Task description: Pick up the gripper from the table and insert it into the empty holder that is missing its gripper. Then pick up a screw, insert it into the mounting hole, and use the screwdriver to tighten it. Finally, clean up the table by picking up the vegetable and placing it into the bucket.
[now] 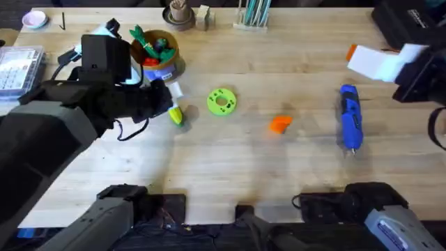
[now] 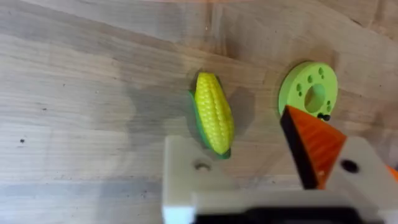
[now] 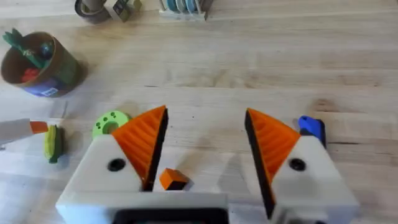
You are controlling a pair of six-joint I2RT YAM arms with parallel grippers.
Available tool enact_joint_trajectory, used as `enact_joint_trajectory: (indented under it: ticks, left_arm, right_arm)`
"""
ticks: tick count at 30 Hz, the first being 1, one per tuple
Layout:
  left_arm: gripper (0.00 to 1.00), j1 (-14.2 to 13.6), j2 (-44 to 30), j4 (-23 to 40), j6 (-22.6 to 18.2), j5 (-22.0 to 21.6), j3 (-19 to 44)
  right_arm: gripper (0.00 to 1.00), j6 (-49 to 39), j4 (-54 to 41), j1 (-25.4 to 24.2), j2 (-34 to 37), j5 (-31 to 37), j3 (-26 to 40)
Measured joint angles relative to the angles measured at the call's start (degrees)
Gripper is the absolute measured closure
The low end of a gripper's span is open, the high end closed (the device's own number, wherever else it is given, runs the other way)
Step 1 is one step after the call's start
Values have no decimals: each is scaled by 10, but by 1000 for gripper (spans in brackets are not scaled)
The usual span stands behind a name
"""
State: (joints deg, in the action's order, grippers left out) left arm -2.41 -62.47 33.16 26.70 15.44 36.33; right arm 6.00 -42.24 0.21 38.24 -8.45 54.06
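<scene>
The vegetable [image 2: 214, 113], a yellow corn cob, lies on the desk [image 1: 230, 174] just beside the green disc [image 1: 221, 101], under the left claw [image 2: 261, 171], whose fingers stand apart. The orange gripper [image 1: 280, 124] lies loose mid-desk, the screwdriver [image 1: 350, 117] farther right. The right claw [image 3: 202, 146] hangs open. The bucket [image 1: 162, 56] holds toy vegetables.

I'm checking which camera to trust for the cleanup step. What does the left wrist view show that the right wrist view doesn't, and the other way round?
Left wrist alone: a close view of the left gripper, one finger a plain white holder, the other orange-padded; the corn's kernels and green husk in detail.

Right wrist alone: the bucket with toy vegetables inside, the loose orange gripper on the table, the blue screwdriver, and the right gripper open.

Both: the yellow corn vegetable lying on the wood, and the green disc beside it.
</scene>
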Motion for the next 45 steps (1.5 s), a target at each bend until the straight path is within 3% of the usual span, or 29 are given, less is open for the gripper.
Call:
enact_joint_trajectory:
  ticks: [4,5,13,14,20,27,32,33,37,38,42,43,44,45]
  left_arm:
    - [937,0,-16,2,3,7,0]
    - [983,0,-19,3,3,12,0]
    - [982,0,2,18,-7,80,-1]
    - [919,0,14,19,-17,91,-1]
    - [44,0,94,10,-79,175,-1]
    - [6,-1,181,-69,-168,266,-1]
    - [7,-1,246,-157,-196,297,-1]
    - [60,-1,256,-171,-199,301,-1]
    - [682,-1,285,-201,-207,310,-1]
    - [795,-1,288,-202,-210,312,-1]
    - [173,-1,288,-202,-214,314,0]
    - [61,-1,288,-201,-214,314,0]
    - [26,-1,288,-199,-214,315,0]
    - [136,-1,288,-196,-212,315,0]
  right_arm:
    - [216,0,0,0,0,0,0]
    - [217,0,0,0,0,0,0]
    - [216,0,0,0,0,0,0]
    - [217,0,0,0,0,0,0]
    - [217,0,0,0,0,0,0]
    - [217,0,0,0,0,0,0]
    - [217,0,0,0,0,0,0]
    - [217,0,0,0,0,0,0]
    - [217,0,0,0,0,0,0]
    - [217,0,0,0,0,0,0]
    - [217,0,0,0,0,0,0]
    - [217,0,0,0,0,0,0]
    - [217,0,0,0,0,0,0]
    - [217,0,0,0,0,0,0]
